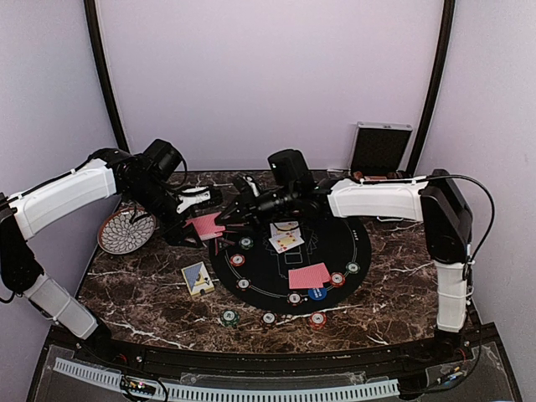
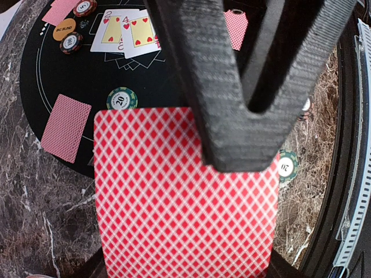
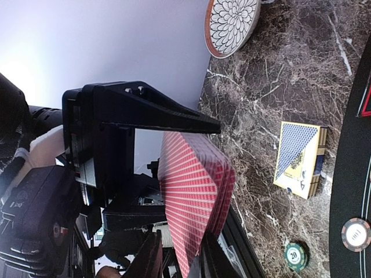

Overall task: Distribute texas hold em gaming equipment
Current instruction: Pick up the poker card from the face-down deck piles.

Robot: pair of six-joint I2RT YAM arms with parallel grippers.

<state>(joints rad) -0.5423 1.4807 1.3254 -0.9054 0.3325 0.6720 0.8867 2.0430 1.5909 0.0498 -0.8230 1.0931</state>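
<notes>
The right hand clamps a deck of red-backed cards (image 2: 174,202) above the marble worktop (image 1: 142,306) beside the black mat (image 1: 339,243), the left hand straddling its edge, grip unclear; the cards are probably light, slick and bendy, best pinched singly at an edge

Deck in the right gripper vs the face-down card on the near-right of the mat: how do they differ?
The deck is clamped in the right gripper, raised off the table; the face-down card lies loose and flat on the black mat. The deck is many cards, slightly fanned in the right wrist view; the face-down card looks only one or two thick. Both show the same red diamond-lattice back.
</notes>
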